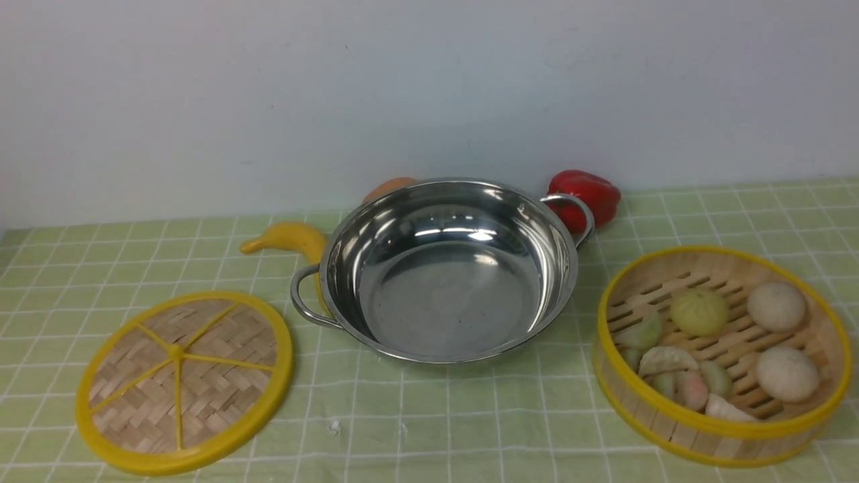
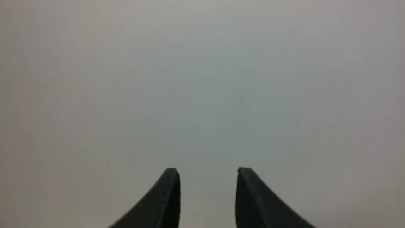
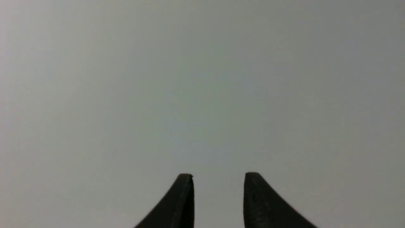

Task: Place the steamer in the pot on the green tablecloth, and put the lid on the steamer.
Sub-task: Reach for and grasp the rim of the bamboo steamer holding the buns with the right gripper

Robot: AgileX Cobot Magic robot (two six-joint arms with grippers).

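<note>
A shiny stainless-steel pot with looped handles (image 1: 449,302) is seen at the centre of the frame, set on the pale green gridded tablecloth (image 1: 443,429). The round bamboo steamer with yellow rims (image 1: 711,436), filled with dumplings and buns (image 1: 699,312), is placed at lower right; the flat woven bamboo lid (image 1: 221,396) is laid at lower left. The left hand (image 2: 207,169) and right hand (image 3: 219,174) are both held partly open, with nothing gripped.
</note>
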